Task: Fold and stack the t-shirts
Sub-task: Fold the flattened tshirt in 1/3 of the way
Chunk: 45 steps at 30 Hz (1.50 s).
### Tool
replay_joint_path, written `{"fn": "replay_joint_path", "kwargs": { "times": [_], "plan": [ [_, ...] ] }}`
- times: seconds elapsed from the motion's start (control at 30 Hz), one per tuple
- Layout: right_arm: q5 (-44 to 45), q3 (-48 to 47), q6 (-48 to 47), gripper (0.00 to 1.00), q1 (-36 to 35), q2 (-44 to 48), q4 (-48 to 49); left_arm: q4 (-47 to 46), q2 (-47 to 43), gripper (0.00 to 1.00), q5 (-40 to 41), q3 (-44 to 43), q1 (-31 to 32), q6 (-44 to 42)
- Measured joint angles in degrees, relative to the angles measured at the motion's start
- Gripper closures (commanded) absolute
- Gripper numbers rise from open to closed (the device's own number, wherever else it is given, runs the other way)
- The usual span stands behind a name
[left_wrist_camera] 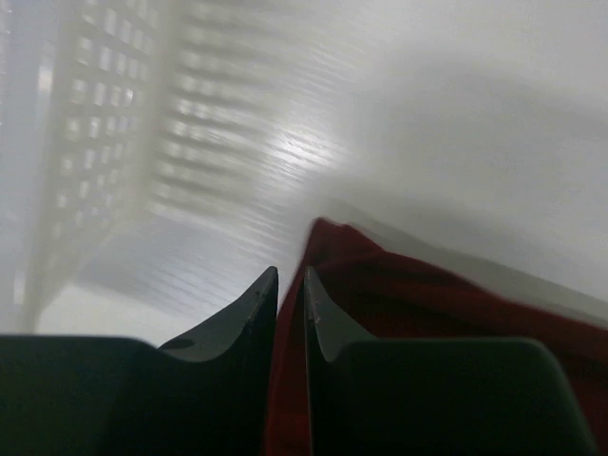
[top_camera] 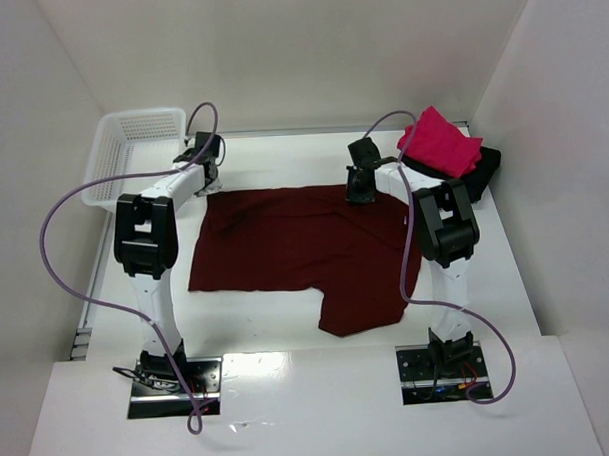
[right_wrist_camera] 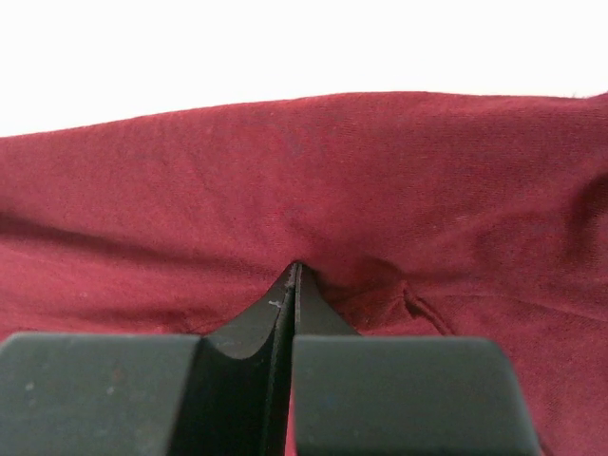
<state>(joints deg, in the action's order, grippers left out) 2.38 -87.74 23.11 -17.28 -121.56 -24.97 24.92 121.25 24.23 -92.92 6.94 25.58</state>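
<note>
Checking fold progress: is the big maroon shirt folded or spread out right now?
Spread out. The maroon shirt lies open and mostly flat on the table, its far edge pinched by the right gripper.

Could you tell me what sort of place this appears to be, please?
Probably a robotics lab test booth: plain white panels enclose a white table, two robot arms are bolted at its near edge, and a maroon t-shirt lies spread on it.
</note>
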Motion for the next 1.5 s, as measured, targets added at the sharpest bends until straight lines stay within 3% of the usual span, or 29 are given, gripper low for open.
{"fn": "replay_joint_path", "kwargs": {
  "times": [0.17,0.3,0.47,0.67,0.83,1.03,1.1,1.33,1.5],
  "plan": [
    [0.0,0.0,0.0,1.00,0.0,0.0,0.0,-0.3,-0.1,0.55,1.1,-1.2,-1.4,-0.3],
    [0.0,0.0,0.0,1.00,0.0,0.0,0.0,-0.5,-0.1,0.49,0.8,-1.2,-2.0,-0.4],
    [-0.1,0.0,0.0,0.91,0.0,0.0,0.0,-0.5,-0.9,0.45,-2.9,-1.2,-2.0,-1.2],
    [-0.4,-0.2,-0.1,0.57,0.0,0.7,-0.7,-0.8,-6.6,0.40,-9.9,0.0,-0.8,-1.4],
    [-0.9,2.7,-0.6,0.26,0.0,6.2,-1.8,-1.5,-14.5,0.30,-13.8,5.4,3.2,-1.1],
    [-2.4,11.8,-0.1,0.24,0.0,19.3,-1.5,-2.4,-19.1,0.29,-19.2,13.4,4.7,0.5],
    [-2.3,15.5,0.0,0.24,0.0,22.2,-1.6,-2.7,-19.5,0.31,-21.0,16.0,4.5,1.0],
    [0.7,19.9,0.4,0.24,0.0,22.4,-2.7,-4.0,-17.1,0.67,-24.1,18.7,4.2,3.3],
    [2.7,18.8,0.6,0.24,0.1,20.7,-2.8,-4.5,-13.5,0.76,-23.8,18.6,4.2,4.7]
  ]
}}
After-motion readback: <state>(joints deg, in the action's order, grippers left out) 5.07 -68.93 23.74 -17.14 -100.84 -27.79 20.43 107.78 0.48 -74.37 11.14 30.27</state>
